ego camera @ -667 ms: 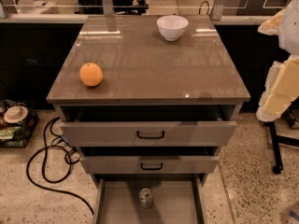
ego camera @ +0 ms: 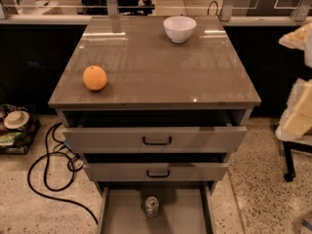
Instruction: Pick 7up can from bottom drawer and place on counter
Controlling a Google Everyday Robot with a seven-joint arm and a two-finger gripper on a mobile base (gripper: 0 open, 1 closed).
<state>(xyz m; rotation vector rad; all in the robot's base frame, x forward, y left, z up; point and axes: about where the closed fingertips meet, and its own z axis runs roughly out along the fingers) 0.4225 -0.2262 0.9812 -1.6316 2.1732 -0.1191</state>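
Plainly the reach has not begun: the 7up can (ego camera: 151,206) stands upright on the floor of the open bottom drawer (ego camera: 122,214), near its back, just under the front of the two upper drawers (ego camera: 195,139). The gripper is among the pale arm parts (ego camera: 298,112) at the right edge, well apart from the drawer, and it is fully open. To do this step well, the arm likely needs to come in low from the front, clear of the overhanging drawer fronts, and take the can around its sides without tipping it. The counter (ego camera: 156,67) offers bare surface between the orange (ego camera: 95,78) and the white bowl (ego camera: 179,28). Against the earlier frame, the arm parts sit slightly lower and further right; can, orange and bowl are unmoved.
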